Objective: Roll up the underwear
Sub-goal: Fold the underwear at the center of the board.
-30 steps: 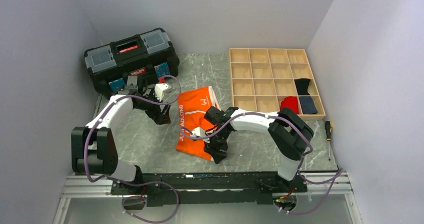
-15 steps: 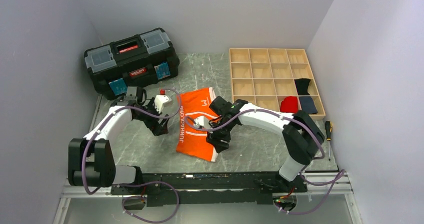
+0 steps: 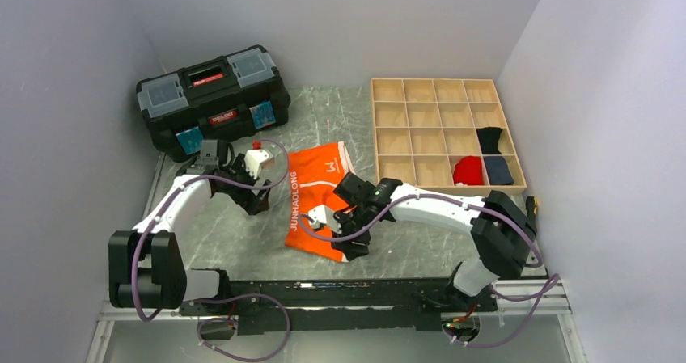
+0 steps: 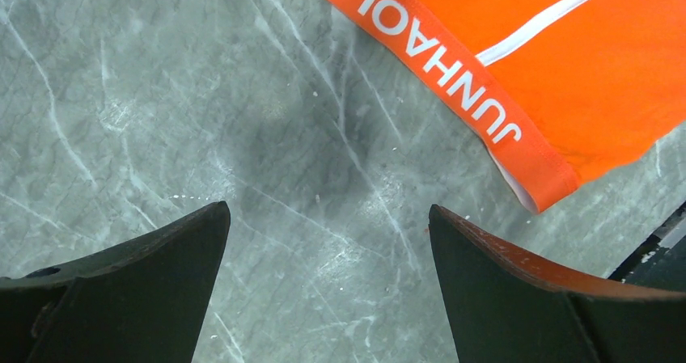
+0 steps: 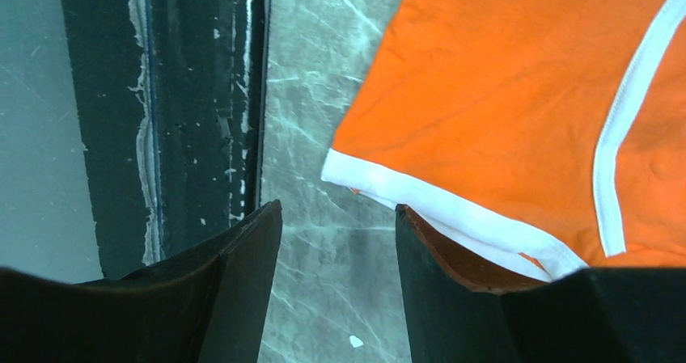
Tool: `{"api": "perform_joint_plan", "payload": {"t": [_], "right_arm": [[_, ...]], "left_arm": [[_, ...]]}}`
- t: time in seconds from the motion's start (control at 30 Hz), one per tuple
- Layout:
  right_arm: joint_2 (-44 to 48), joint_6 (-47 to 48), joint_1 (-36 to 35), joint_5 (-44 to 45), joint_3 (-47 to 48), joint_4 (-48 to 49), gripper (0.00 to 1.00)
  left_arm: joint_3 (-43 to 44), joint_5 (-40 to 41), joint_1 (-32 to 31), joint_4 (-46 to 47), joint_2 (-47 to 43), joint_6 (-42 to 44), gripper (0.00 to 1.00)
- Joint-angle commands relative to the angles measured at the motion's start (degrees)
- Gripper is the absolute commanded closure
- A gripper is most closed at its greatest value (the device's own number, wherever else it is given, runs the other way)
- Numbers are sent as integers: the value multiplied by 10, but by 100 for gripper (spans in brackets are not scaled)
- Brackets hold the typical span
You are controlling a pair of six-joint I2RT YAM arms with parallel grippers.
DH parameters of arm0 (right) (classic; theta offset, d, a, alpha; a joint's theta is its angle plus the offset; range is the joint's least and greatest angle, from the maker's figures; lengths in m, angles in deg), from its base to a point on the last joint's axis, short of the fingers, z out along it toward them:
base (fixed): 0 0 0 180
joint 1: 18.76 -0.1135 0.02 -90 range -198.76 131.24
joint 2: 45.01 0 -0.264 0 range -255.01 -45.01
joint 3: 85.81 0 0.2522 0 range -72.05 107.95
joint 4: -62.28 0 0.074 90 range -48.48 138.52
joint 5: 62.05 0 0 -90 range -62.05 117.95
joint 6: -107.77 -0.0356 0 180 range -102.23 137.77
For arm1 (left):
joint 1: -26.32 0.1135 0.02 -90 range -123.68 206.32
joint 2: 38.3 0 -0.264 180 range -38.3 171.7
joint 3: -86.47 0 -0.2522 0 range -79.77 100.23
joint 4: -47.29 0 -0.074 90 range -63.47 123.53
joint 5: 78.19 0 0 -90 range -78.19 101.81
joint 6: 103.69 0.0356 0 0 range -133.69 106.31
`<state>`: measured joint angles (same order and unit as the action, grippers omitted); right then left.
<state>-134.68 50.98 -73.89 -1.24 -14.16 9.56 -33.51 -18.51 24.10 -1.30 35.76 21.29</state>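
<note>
On the grey marbled tabletop (image 3: 235,238), between the 2 arms, bright orange fabric briefs (image 3: 314,205) with white trim lie flat. Beside their waistband the left gripper (image 4: 323,217) hovers over bare stone, jaws spread wide. At the near hem sits the right gripper (image 5: 338,217), jaws parted, pinching nothing.

Lighting was bright, even and diffuse, from overhead. The top view was sharp, with faint soft shadows beneath both arms on the marble table (image 3: 243,234). In the wrist views the underwear (image 4: 566,72) lettering read crisp. The left gripper's fingers (image 4: 121,298) and right gripper's fingers (image 5: 461,298) were underexposed and slightly soft, one of each pair edged with orange reflection.
</note>
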Motion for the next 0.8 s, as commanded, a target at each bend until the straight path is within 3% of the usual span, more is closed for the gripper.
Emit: {"api": "perform_joint_plan", "payload": {"t": [0.0, 0.37, 0.77], "right_arm": [[24, -1, -19, -34, -10, 32, 44], [11, 8, -73, 11, -50, 69, 44], [-5, 10, -84, 57, -49, 88, 45]], "left_arm": [[28, -20, -26, 10, 19, -22, 1], [15, 114, -176, 40, 77, -43, 1], [-3, 156, -266, 25, 86, -23, 1]]}}
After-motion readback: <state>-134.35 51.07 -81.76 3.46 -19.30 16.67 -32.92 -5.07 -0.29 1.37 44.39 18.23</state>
